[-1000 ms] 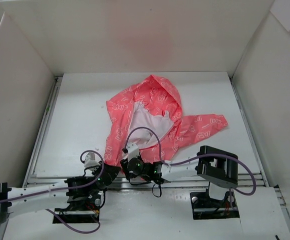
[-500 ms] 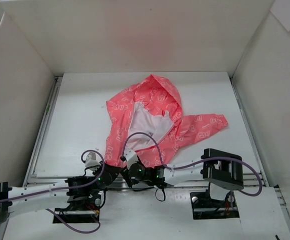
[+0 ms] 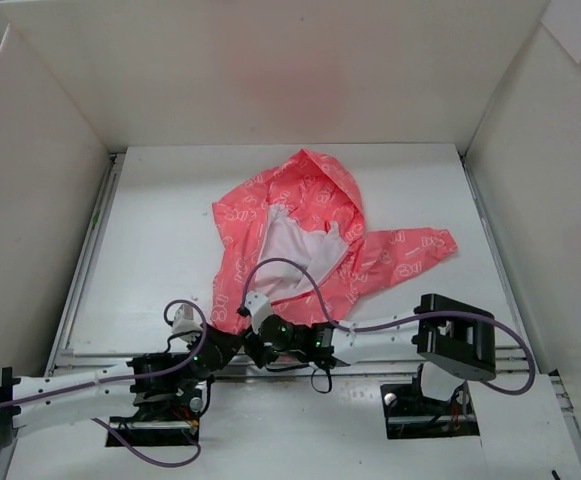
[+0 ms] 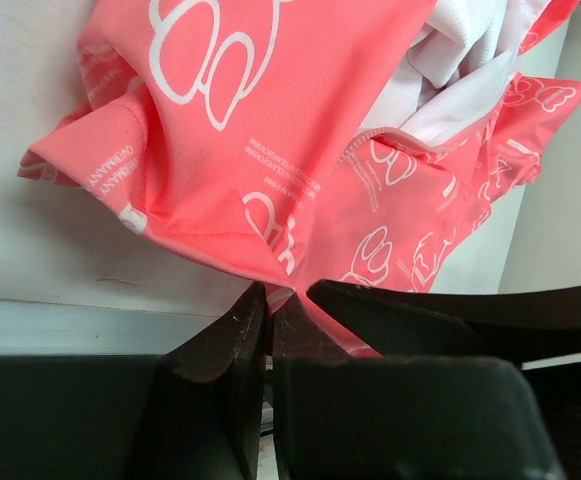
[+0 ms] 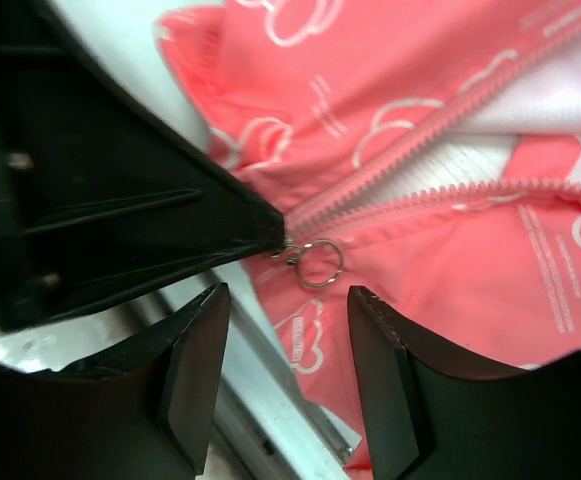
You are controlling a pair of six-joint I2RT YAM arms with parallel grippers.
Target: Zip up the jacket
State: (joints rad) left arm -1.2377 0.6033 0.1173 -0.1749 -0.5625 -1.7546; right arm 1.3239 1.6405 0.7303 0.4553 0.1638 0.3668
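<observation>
The coral-pink jacket (image 3: 305,225) lies crumpled on the white table, front open, with its white lining (image 3: 292,245) showing. My left gripper (image 3: 232,328) is shut on the jacket's bottom hem (image 4: 270,285) at the near table edge. My right gripper (image 3: 253,330) stands open right beside it. In the right wrist view the silver zipper ring (image 5: 321,263) hangs at the foot of the zipper, just beyond the gap between the right fingers (image 5: 288,300). The two pink rows of zipper teeth (image 5: 440,105) part above it. The left gripper's dark finger (image 5: 150,200) touches the hem beside the ring.
White walls (image 3: 270,80) close in the table (image 3: 160,230) at the back and both sides. A metal rail (image 5: 270,400) runs along the near table edge under the hem. Purple cables (image 3: 290,265) loop over both wrists. One sleeve (image 3: 415,250) stretches right.
The right arm's wrist has shifted slightly nearer the left gripper while its elbow moved right. The left gripper has kept hold of the hem without moving.
</observation>
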